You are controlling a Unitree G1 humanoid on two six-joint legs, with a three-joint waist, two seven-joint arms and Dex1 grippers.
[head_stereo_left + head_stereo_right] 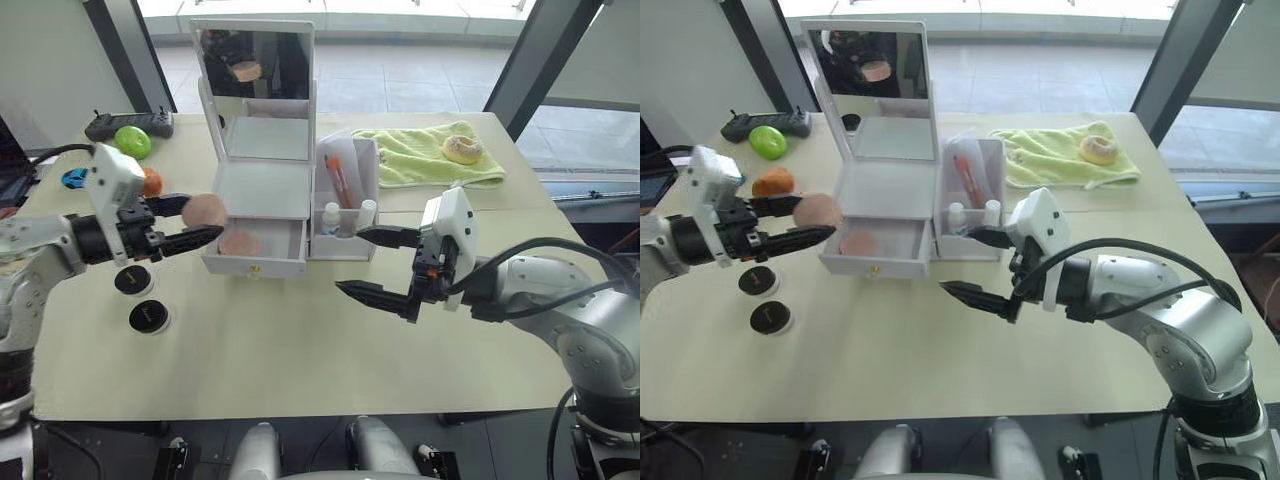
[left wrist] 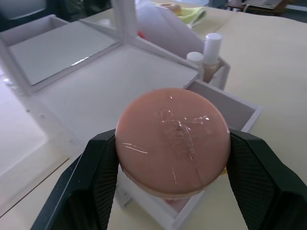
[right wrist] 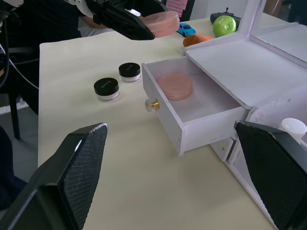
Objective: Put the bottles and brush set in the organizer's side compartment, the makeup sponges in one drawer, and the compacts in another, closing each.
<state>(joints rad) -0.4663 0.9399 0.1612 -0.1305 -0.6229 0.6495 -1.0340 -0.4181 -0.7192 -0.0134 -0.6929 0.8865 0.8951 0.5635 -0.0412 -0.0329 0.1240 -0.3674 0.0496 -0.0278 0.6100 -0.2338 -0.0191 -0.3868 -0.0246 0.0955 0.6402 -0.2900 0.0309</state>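
left gripper [image 1: 190, 222]: jaws clamp pink makeup sponge [image 1: 205, 210] by its rim, just left of the open drawer [image 1: 262, 245]; soft, light, squashy
right gripper [image 1: 382, 263]: jaws open, empty, near organizer [image 1: 262, 190]

Pink sponge [image 2: 173, 140] wrapped in glossy, crinkled film; end effector fingers [image 2: 98, 178] matt black, fine-textured; organizer [image 1: 262, 195] smooth white, brass-look knob [image 3: 152, 105]; worktop [image 1: 300, 350] matt beige; towel [image 1: 425, 155] soft cloth

Silver arms, white wrists, black fingers.
Left gripper [image 1: 195, 222] and right gripper [image 1: 372, 262] have tapered textured fingers; black cables loop along the right forearm.
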